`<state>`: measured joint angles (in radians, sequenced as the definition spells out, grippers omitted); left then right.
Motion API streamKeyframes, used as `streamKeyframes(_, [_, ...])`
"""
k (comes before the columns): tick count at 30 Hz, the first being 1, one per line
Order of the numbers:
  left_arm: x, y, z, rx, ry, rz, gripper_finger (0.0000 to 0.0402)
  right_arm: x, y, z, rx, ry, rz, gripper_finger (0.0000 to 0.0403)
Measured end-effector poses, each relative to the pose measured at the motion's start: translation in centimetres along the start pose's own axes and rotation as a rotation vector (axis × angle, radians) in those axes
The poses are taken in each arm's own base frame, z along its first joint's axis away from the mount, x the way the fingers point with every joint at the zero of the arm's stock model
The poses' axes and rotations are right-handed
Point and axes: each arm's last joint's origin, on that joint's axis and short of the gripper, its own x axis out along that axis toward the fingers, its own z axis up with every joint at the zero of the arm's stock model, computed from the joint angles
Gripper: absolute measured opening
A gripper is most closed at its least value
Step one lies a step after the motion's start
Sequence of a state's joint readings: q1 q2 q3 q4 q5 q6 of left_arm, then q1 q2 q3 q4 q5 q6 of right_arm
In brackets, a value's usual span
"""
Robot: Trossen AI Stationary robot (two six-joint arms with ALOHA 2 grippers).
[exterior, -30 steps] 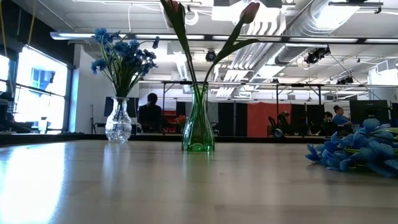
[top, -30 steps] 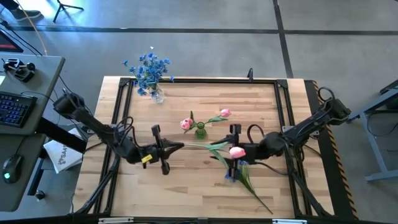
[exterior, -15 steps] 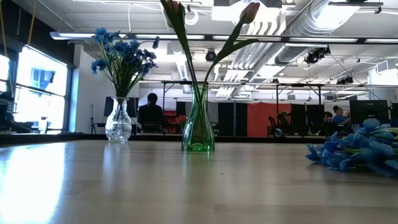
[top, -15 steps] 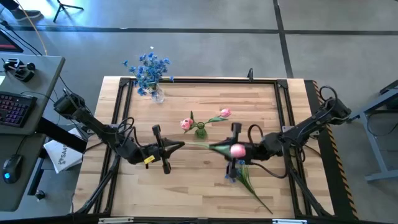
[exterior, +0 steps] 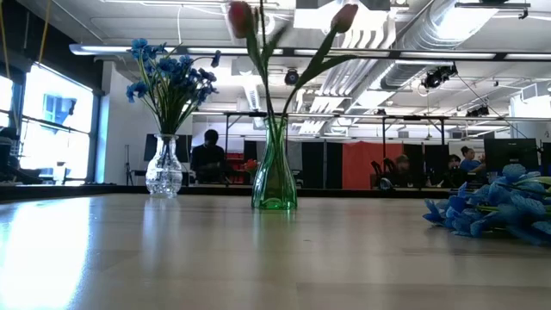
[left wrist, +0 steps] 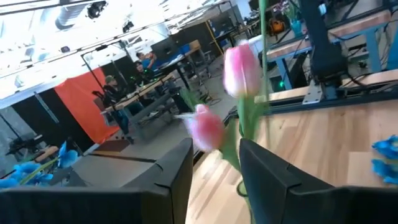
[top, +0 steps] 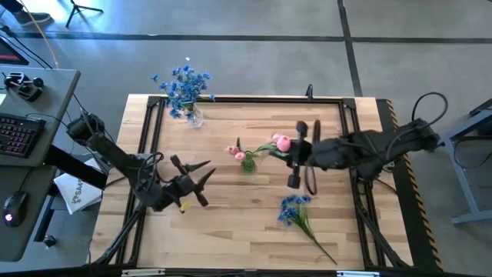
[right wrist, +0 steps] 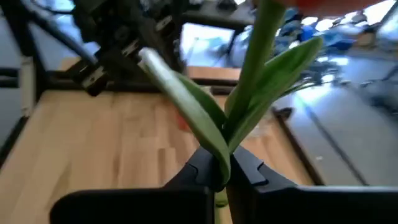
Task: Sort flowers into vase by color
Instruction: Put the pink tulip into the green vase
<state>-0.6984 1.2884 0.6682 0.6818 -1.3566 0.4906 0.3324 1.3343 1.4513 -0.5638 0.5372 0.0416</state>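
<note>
A: Starting at the left: how far along is the sorting?

B: The blue flowers already stand in the clear vase at the far left corner of the tabletop. The left gripper hovers over the left half of the boards, jaws parted and holding nothing.

A: And the middle?

B: The green vase holds two pink tulips. Just to its right, the right gripper has its jaws clamped on the stem of a third pink tulip, whose bloom hangs beside the vase. The stem does not look to be in the vase yet.

A: What is left?

B: Seating that tulip, I'd judge. Then one blue spray lies flat on the tabletop toward the near right, well apart from its vase.

A: What changed from a second ago?

B: The tulip then hung lower between both grippers, over the blue spray. The left jaws were shut on its stem end and have since let go and drawn back. The right jaws closed on it and carried it up beside the green vase.
</note>
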Motion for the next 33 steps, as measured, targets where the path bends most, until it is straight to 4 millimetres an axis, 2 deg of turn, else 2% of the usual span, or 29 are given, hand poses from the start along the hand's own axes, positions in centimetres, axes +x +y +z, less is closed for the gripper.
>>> streamKeyframes(4, [-0.7,-0.2,0.1,-0.037,-0.008,-0.018,0.0121,1.5,-1.4,0.8,-0.032,0.025,0.076,0.0004])
streamKeyframes(12, [-0.9,-0.3,-0.2,-0.073,0.013,0.006,0.0122,4.4,-3.2,0.6,-0.055,0.082,0.019,0.0003])
streamKeyframes(24, [-0.9,-0.5,-0.8,-0.098,0.028,0.003,0.0122,8.1,-3.0,-0.7,-0.071,0.159,0.065,0.0002])
streamKeyframes(29, [-0.9,-0.5,-0.8,-0.095,0.026,-0.004,0.0122,9.8,-3.7,-1.3,-0.051,0.181,0.059,0.0004])
streamKeyframes(33, [-0.9,-0.5,-0.8,-0.109,0.026,-0.004,0.0122,11.7,-4.4,-2.2,-0.029,0.229,0.029,0.0024])
